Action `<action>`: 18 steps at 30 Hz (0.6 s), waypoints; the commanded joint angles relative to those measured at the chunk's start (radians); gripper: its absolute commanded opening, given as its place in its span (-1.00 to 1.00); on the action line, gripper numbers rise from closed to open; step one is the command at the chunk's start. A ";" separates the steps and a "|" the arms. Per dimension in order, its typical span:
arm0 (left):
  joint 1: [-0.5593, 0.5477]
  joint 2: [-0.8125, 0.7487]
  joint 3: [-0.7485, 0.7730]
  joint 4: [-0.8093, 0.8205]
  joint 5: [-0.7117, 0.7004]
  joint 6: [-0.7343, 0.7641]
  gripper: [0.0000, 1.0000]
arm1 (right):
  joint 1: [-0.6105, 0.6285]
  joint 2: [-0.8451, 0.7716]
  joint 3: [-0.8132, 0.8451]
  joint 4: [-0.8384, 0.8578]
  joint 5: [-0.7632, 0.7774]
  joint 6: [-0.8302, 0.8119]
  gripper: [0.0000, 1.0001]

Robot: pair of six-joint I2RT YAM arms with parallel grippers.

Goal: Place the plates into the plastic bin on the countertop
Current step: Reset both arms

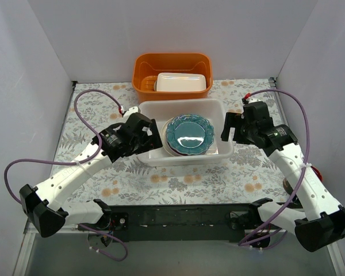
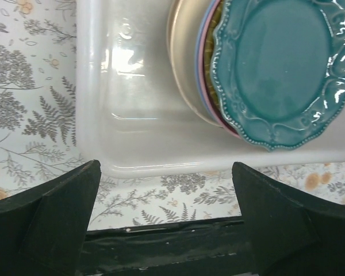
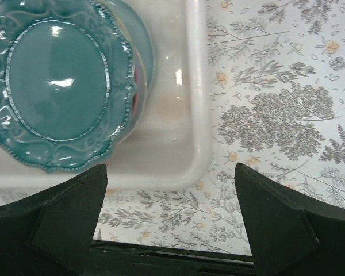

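Top external view shows my left gripper (image 1: 154, 137) and right gripper (image 1: 225, 129) spread wide, grasping nothing, flanking the plastic bin (image 1: 178, 104) on the countertop (image 1: 190, 179), with the plates (image 1: 188, 135) stacked inside, teal scalloped one uppermost.

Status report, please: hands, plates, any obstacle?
Left hand, right hand open, empty. Round teal scalloped plate tops plate stack inside white translucent plastic bin. Nothing blocking.

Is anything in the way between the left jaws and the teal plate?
Nothing visible. The teal plate lies bare atop the stack in the plastic bin; the open left jaws hang by the bin's empty left side.
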State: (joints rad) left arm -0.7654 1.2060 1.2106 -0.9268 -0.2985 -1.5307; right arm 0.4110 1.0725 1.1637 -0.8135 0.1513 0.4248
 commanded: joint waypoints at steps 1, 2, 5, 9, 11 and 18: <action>0.003 -0.059 0.003 -0.075 -0.097 0.049 0.96 | -0.049 0.015 0.019 -0.044 0.073 -0.066 0.96; 0.008 -0.066 0.000 -0.079 -0.111 0.063 0.96 | -0.061 0.014 0.013 -0.042 0.065 -0.076 0.97; 0.034 -0.089 -0.003 -0.107 -0.136 0.079 0.96 | -0.121 0.007 -0.018 -0.035 0.010 -0.112 0.96; 0.113 -0.114 -0.009 -0.110 -0.094 0.148 0.97 | -0.214 0.012 -0.053 -0.033 -0.073 -0.153 0.96; 0.191 -0.123 -0.019 -0.093 -0.050 0.179 0.96 | -0.276 0.009 -0.082 -0.023 -0.129 -0.169 0.96; 0.313 -0.100 -0.029 -0.078 0.067 0.236 0.96 | -0.391 0.009 -0.145 0.010 -0.254 -0.210 0.96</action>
State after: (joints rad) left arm -0.4774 1.1019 1.1877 -1.0100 -0.2935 -1.3460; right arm 0.0525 1.0950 1.0386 -0.8391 -0.0063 0.2604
